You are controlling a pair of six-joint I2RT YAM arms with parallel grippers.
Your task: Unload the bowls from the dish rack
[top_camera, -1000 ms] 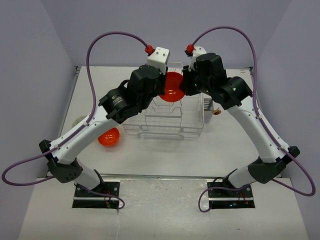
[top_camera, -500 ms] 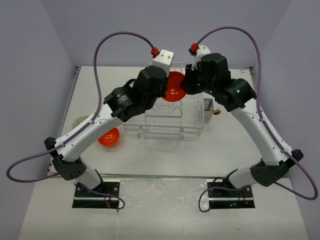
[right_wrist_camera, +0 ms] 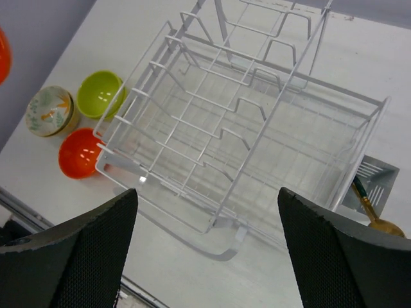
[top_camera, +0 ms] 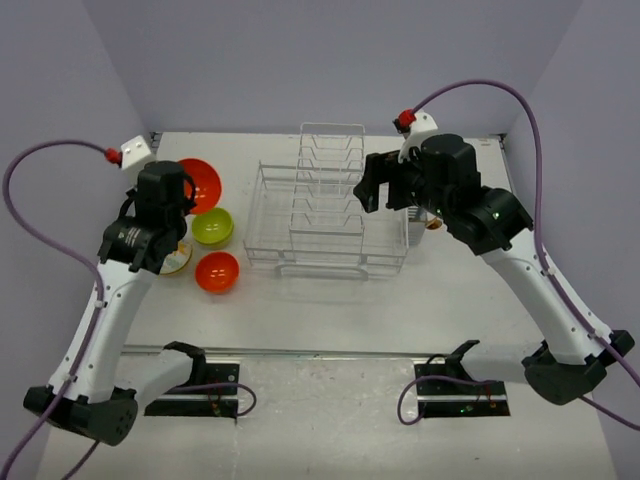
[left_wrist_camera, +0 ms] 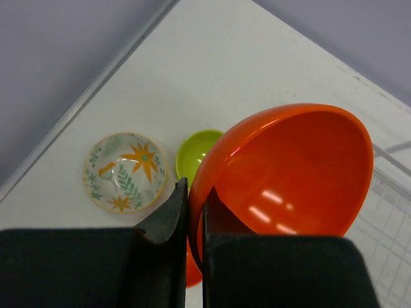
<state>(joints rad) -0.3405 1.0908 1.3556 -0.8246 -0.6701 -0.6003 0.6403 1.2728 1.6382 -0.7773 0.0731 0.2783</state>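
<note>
Holding one orange-red bowl (left_wrist_camera: 289, 173) by its rim, left gripper (left_wrist_camera: 192, 192) pinched tight on it, over the left side of the table (top_camera: 450, 290).
Right gripper (top_camera: 378, 187) gapes wide, gripping nothing, above the dish rack (top_camera: 325, 262). In the top view the left arm (top_camera: 110, 290) hides most of the cream flower bowl (left_wrist_camera: 124, 171). The lime-green bowl (top_camera: 212, 227) and second orange-red bowl (top_camera: 217, 271) sit beside it on the table, left of the rack.

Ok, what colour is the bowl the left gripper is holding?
Orange-red bowl, clearest in the left wrist view.
</note>
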